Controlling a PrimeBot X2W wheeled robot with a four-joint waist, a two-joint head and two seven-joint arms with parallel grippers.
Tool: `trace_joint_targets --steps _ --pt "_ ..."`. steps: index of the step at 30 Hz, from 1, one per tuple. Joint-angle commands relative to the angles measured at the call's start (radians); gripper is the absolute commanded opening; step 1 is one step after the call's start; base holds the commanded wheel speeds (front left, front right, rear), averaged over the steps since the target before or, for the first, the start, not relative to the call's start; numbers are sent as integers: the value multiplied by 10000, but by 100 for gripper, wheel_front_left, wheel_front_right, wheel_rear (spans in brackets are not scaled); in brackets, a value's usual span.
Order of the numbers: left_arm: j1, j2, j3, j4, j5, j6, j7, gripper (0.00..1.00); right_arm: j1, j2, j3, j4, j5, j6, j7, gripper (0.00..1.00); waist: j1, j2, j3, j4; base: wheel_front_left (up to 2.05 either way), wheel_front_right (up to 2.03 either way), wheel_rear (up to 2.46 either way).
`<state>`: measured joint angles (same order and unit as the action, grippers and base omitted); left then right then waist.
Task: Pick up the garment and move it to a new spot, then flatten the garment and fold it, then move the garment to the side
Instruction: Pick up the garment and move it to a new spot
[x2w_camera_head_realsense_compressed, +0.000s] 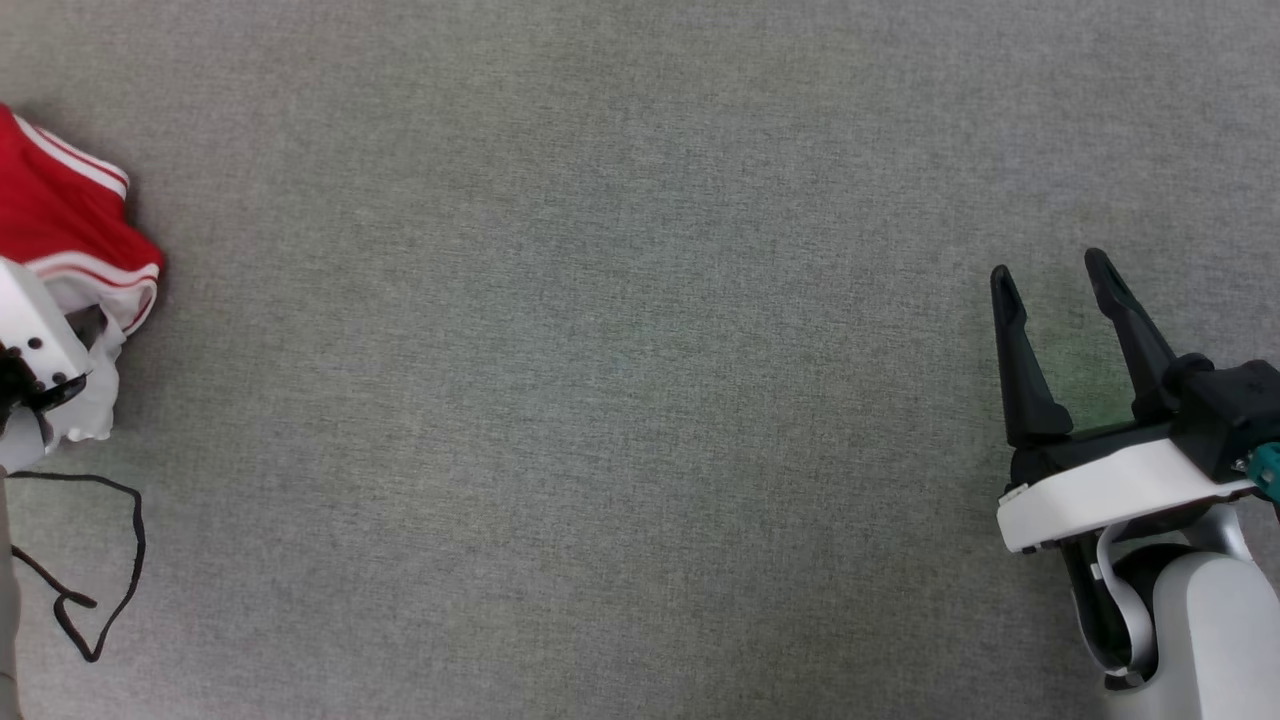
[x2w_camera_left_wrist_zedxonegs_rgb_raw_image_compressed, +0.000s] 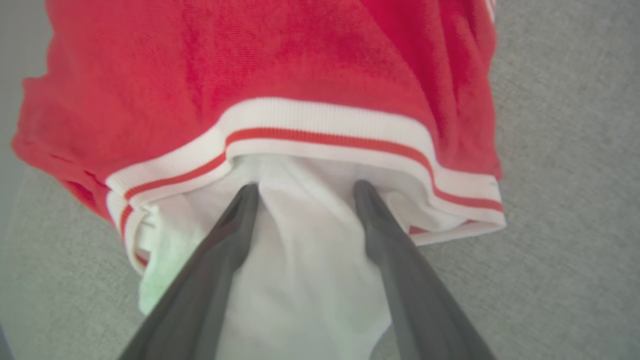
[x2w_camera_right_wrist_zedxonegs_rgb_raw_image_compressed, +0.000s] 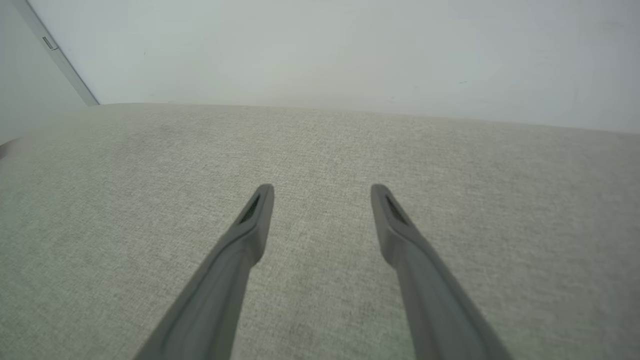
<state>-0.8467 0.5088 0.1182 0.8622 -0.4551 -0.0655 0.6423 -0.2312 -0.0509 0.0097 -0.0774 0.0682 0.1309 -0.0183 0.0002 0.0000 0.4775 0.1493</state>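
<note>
The garment (x2w_camera_left_wrist_zedxonegs_rgb_raw_image_compressed: 300, 65) lies bunched in a loose heap. Its body is red, edged with a white ribbed trim that carries a thin red stripe, and a white sleeve spills out from under that trim. A soft ridge of the white sleeve sits between the spread fingers (x2w_camera_left_wrist_zedxonegs_rgb_raw_image_compressed: 235, 235) of the left gripper (x2w_camera_left_wrist_zedxonegs_rgb_raw_image_compressed: 305, 187), whose tips reach the striped trim. The red body spreads out beyond the tips. In the head view its crumpled folds are well apart from the right gripper (x2w_camera_head_realsense_compressed: 1048, 267).
</note>
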Motion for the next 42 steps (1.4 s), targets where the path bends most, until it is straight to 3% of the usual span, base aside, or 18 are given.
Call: trace_joint_targets --steps 1,4,5,6,7,12,27,35,42 --pt "173 -65 119 203 -171 126 306 100 -195 9 28 32 20 -3 -65 100 -2 0 58 -60 0 0 0" --pt "410 -159 267 453 -368 316 602 100 -218 9 82 25 75 -3 -75 100 -2 0 105 -117 0 0 0" --pt "441 -183 303 467 -409 367 615 56 -231 9 59 14 64 -3 -72 100 -2 0 121 -125 0 0 0" --pt "475 -208 339 467 -465 420 575 22 -245 9 40 3 38 -3 -65 100 -2 0 130 -131 0 0 0" --pt "493 -234 360 447 -481 473 526 0 -259 9 23 -8 22 -3 -47 100 -2 0 136 -132 0 0 0" --pt "246 -170 324 20 -315 655 -324 0 -225 9 -133 -66 -68 -3 60 100 -2 0 52 -41 0 0 0" --pt "-897 -205 -585 -1260 1104 793 -5083 0 403 9 -402 193 247 -3 8 100 -2 0 -1924 428 0 0 0" --pt "-1208 -918 -1146 -1722 1233 305 -6760 0 1110 11 -754 370 573 -3 36 100 -2 0 -3182 283 0 0 0" --pt "-487 -1940 -1976 -2545 1314 43 -6994 0 1783 8 -859 379 784 -3 178 100 -2 0 -4031 -352 0 0 0"
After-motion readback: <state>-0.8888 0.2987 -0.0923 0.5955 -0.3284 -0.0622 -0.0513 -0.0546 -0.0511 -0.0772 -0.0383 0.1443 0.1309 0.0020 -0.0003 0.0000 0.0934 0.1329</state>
